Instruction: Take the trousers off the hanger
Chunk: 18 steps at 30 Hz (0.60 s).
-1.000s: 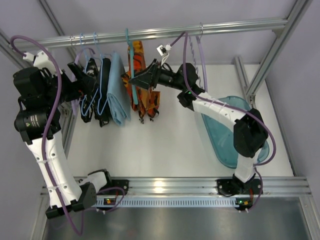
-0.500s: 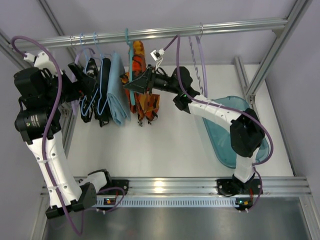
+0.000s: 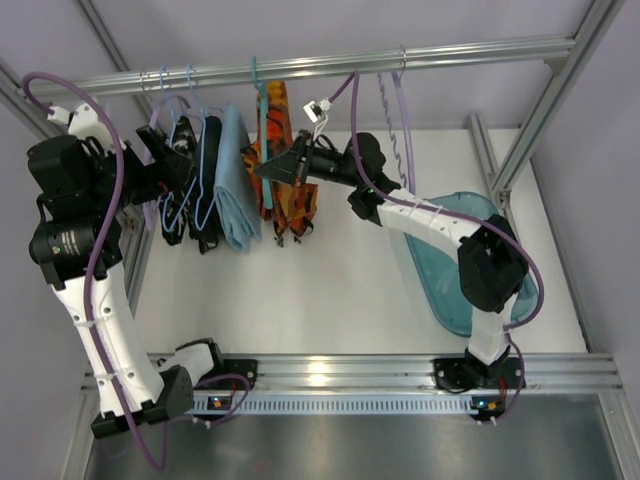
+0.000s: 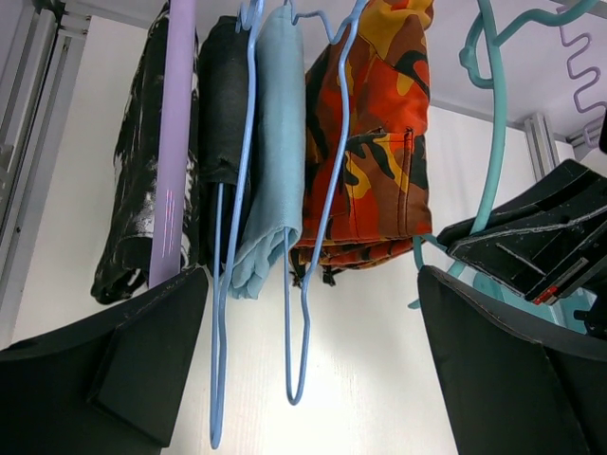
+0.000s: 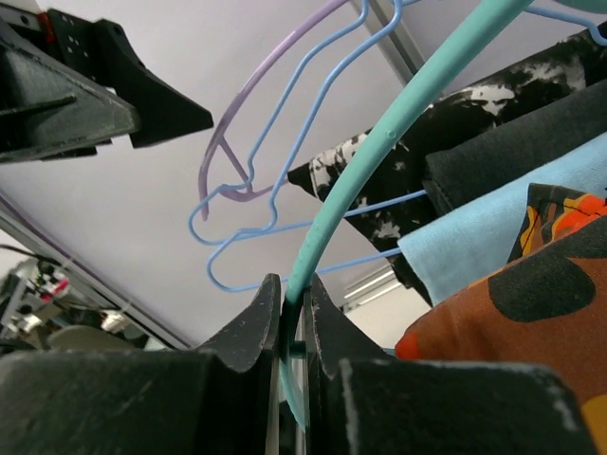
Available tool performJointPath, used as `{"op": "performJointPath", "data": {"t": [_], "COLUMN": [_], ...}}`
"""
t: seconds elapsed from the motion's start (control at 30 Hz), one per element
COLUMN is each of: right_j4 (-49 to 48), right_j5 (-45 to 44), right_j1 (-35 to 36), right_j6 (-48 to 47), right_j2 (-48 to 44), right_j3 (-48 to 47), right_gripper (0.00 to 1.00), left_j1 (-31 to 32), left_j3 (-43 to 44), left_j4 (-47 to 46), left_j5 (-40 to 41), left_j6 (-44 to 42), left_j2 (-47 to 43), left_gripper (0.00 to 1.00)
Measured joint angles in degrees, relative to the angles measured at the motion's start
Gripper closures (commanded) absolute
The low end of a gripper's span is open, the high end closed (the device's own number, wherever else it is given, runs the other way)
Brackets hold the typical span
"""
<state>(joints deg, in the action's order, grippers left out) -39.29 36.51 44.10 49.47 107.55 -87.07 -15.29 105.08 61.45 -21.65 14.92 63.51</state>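
Observation:
The trousers (image 3: 285, 195), in an orange, red and dark brown camouflage print, hang folded over the thin teal hanger (image 3: 261, 120) on the top rail. My right gripper (image 3: 266, 168) reaches in from the right and is shut on the hanger's teal arm. In the right wrist view the hanger (image 5: 379, 161) runs down between the closed fingers of the right gripper (image 5: 289, 284), with the trousers (image 5: 531, 313) just to its right. My left gripper (image 4: 313, 275) stands wide open with nothing held, left of the trousers (image 4: 375, 142) and the hanger (image 4: 495, 142).
Black garments (image 3: 190, 180) and a light-blue folded cloth (image 3: 235, 185) hang on pale blue wire hangers (image 4: 303, 313) left of the trousers. A lilac hanger (image 4: 175, 142) hangs there too. The metal rail (image 3: 450, 52) spans the back. A teal basin (image 3: 450, 275) lies at the right.
My right gripper closed on the teal hanger's arm. The trousers swayed slightly. The left arm has stayed still.

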Motion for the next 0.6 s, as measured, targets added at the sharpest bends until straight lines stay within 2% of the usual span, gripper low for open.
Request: {"op": "performJointPath", "data": {"t": [0.37,0.6], "right_j4": [2.27,4.81], "right_j5": [4.07,5.88], "right_j1": [-1.75,-2.54], "right_j6": [-13.62,-15.89], "right_j2": [4.85,6.97], "right_j3": [-5.14,-9.4], "right_gripper": [1.0,1.0], "left_j1": [0.0,0.0], "left_j3": [0.0,0.0], "left_j4": [0.0,-0.02], "left_j5": [-0.24,-0.44], "left_j6": [0.0,0.0], "left_j2": [0.15,0.5], "left_gripper": [0.01,0.01]}}
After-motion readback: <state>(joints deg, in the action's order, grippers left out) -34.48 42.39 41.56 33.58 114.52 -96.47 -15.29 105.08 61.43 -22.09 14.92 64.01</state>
